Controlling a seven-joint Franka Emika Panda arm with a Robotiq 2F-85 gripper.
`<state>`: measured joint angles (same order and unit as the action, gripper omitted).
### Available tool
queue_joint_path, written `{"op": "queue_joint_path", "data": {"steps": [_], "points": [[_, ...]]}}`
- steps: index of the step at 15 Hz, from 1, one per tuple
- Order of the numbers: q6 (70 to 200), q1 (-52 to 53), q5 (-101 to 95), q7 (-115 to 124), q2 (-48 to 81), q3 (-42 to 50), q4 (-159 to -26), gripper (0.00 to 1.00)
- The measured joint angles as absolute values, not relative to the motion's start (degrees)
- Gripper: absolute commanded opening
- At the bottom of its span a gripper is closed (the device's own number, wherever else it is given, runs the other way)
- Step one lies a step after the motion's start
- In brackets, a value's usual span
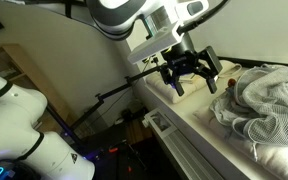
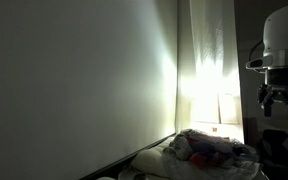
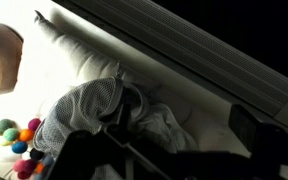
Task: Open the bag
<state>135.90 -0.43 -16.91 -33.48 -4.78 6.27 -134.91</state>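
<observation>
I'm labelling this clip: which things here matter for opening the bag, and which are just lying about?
For the job: mesh bag; gripper, open, apart from it.
Lying about: coloured balls; black stand; white ledge under the bag.

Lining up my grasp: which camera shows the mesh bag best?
Wrist view: the mesh bag sits central, its weave clear. In an exterior view the frame edge crops it; in an exterior view it is a dim heap.
</observation>
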Motion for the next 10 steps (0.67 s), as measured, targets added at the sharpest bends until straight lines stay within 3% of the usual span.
{"op": "queue_joint_path", "data": {"steps": [10], "points": [[133.56, -3.28, -25.78, -27.94, 4.37, 5.72, -132.39, 1.00]]}}
